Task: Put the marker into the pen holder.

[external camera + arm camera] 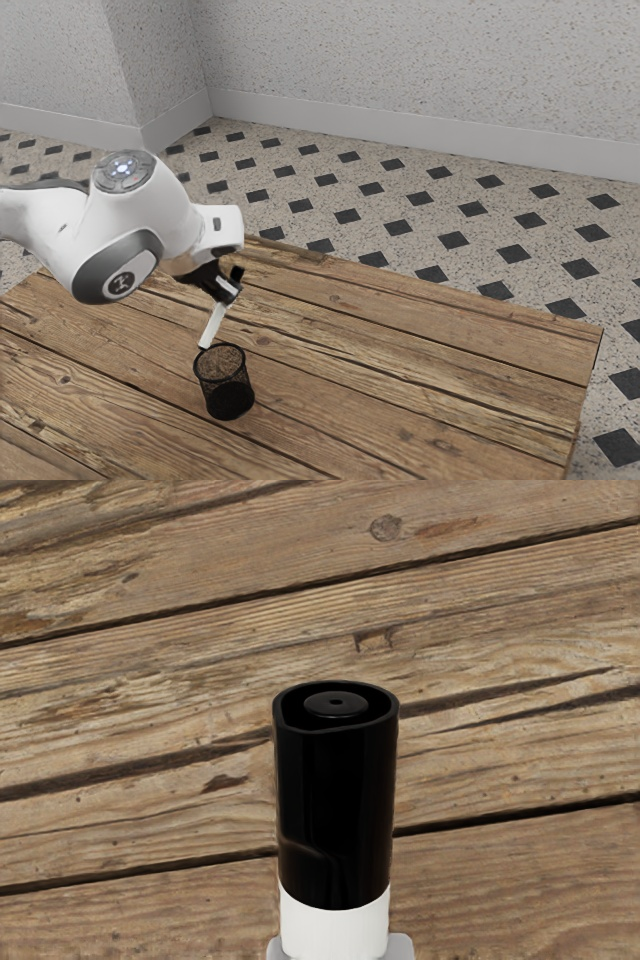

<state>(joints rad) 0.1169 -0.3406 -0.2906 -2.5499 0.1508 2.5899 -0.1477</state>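
Arm: the white arm (165, 215) comes in from the exterior view's left and bends down over the table (420, 350).
Gripper: the black gripper (227, 290) is clamped on the marker (213, 325), with its fingers on two sides of it.
Marker: it is in the gripper, above the table, and it is tilted. Its white body slants downward, toward the exterior view's left, and its black end (335, 810) is up.
Black end: in the wrist view it has a hollow rim, and inside there is a round black piece with a small hole in the middle. A white part follows directly after the black.
Pen holder: the pen holder (226, 388) is of black mesh, round and open at the top, and it stands upright on the table.
Marker and pen holder: the lower end of the marker is near the rim of the pen holder. I cannot tell if they are touching.
Table: it is made of brown, worn wooden planks, with dark gaps between them and a knot (385, 527) in one plank.
Room: behind the table are a speckled floor (410, 208) with dark diamond shapes, a pale baseboard (400, 131) and a speckled grey wall (400, 60).
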